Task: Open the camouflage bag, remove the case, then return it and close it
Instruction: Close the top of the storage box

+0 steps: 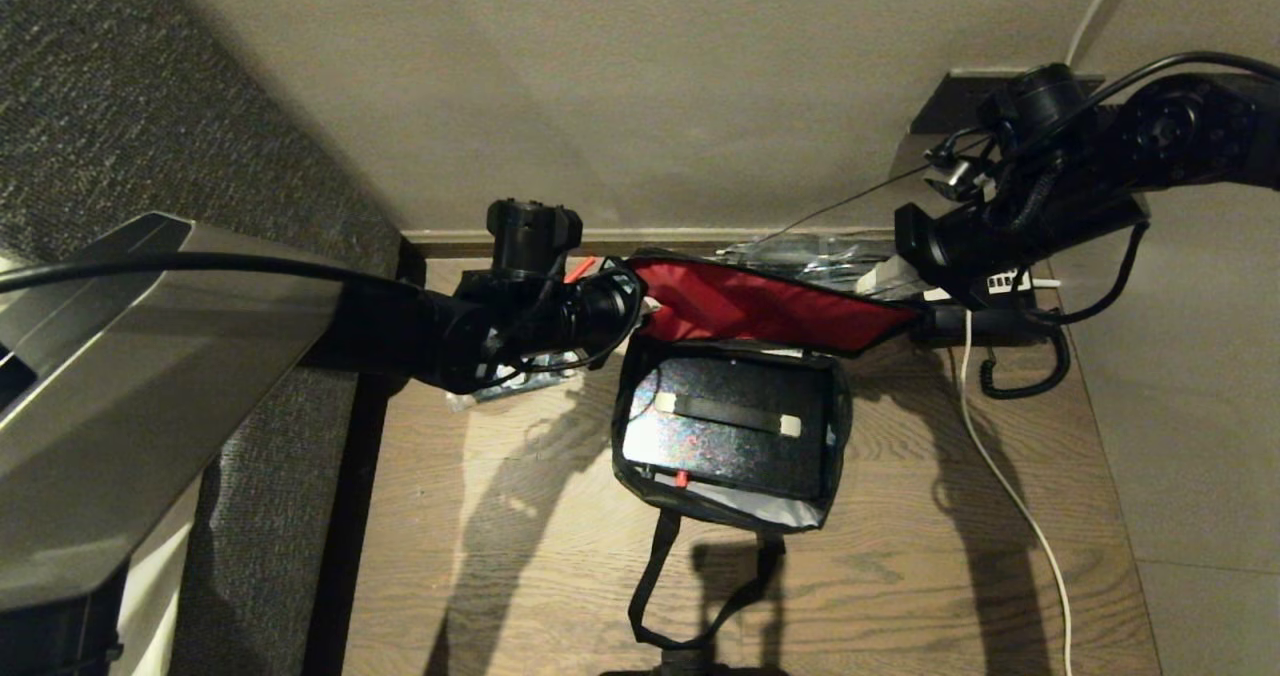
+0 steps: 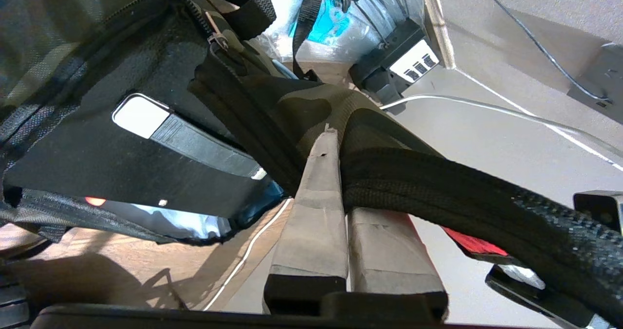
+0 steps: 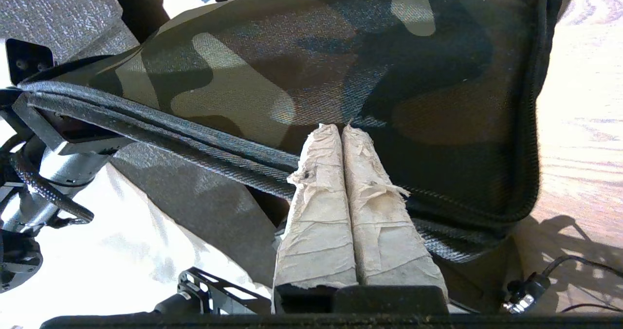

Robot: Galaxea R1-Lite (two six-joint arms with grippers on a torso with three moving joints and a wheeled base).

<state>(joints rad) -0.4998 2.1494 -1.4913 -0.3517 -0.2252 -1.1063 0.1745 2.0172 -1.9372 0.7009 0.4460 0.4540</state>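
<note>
The camouflage bag [image 1: 640, 406] lies open on the wooden table. Its red-lined flap [image 1: 770, 308] is lifted and stretched between my two grippers. Inside the bag lies the case [image 1: 735, 426], flat, black and speckled, with its strap handle on top and a small red latch at the near edge. My left gripper [image 1: 640, 301] is shut on the flap's black trim [image 2: 438, 183] at the left end. In the left wrist view the case [image 2: 121, 173] shows below the flap. My right gripper [image 1: 905, 291] is at the flap's right corner, its taped fingers [image 3: 316, 212] pressed together against the camouflage fabric [image 3: 272, 66].
A black telephone [image 1: 985, 291] with a white keypad and coiled cord stands at the table's back right. A clear plastic packet [image 1: 810, 251] lies behind the flap. A white cable [image 1: 1010, 486] runs down the right side. The wall is close behind, and grey upholstery stands at the left.
</note>
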